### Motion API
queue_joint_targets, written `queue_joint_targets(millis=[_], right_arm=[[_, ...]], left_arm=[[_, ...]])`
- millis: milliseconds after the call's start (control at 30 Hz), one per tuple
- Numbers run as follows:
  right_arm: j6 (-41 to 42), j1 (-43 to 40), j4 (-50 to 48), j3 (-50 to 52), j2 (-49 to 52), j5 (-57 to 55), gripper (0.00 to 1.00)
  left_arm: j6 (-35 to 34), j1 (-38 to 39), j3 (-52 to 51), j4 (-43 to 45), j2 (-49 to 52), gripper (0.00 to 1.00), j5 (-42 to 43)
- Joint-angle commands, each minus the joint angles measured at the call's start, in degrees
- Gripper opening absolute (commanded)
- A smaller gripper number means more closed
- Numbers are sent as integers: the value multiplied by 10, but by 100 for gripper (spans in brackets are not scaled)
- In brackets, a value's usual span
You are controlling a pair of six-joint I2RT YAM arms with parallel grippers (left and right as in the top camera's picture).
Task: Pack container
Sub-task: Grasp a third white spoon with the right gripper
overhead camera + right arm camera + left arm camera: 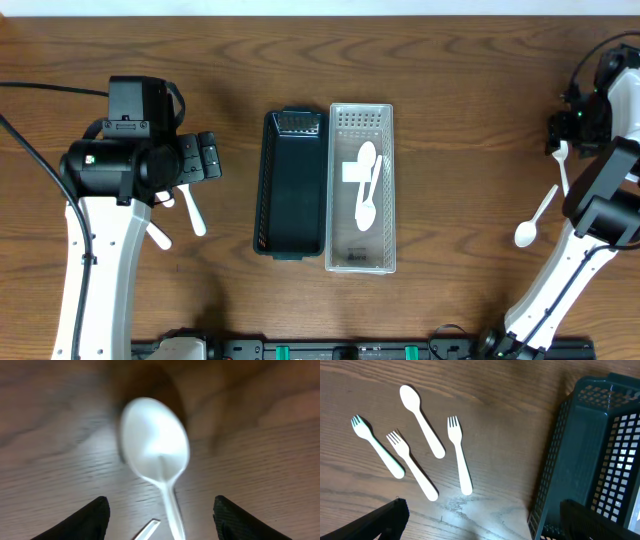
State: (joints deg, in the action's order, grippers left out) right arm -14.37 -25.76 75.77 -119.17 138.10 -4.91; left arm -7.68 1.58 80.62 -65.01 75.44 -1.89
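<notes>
- One brown wooden table (pixel 450 80) lies under everything
- Two containers: a dark basket (pixel 290 185), and a clear tray (pixel 361 250) against its right side holding at least two white spoons (pixel 366 160)
- Left gripper (pixel 208 157), just left of the basket, has its fingers apart; right gripper (pixel 157 507), far right of the basket, has its fingers apart either side of one blurred spoon (pixel 155 445)
- Three forks (pixel 459 455) and one lone spoon (pixel 421 420) lie left of the basket
- Two loose spoons lie far right of the basket

Left of the dark basket (pixel 290 185), the left arm (pixel 100 235) hides most of the white forks (pixel 459 455). Only two white handles (pixel 194 215) and a white tip (pixel 159 237) stick out. In the left wrist view, the basket's right side is cut off. Far right of the basket, the right wrist view shows a blurry spoon (pixel 156 442), its handle cut off at the bottom.
</notes>
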Motion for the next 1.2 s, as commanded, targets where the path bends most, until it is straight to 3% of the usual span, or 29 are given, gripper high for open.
queue_joint_targets(millis=[0,433,767,1000,1167], right_arm=[[-7,-18,-4,10,17,9,68],[6,-23,-89,123,17,14,64],[29,-10,-103,144,17,22,21],[56,24,-89,128,9,22,5],[82,70,-45,65,-32,22,1]], left_arm=[[-1,-3,8,-2,1,98,-3],[-1,-3,8,-1,1,98,-3],[-1,-3,8,-1,1,98,-3],[-1,-3,8,-1,1,98,-3],[-1,-3,8,-1,1,98,-3]])
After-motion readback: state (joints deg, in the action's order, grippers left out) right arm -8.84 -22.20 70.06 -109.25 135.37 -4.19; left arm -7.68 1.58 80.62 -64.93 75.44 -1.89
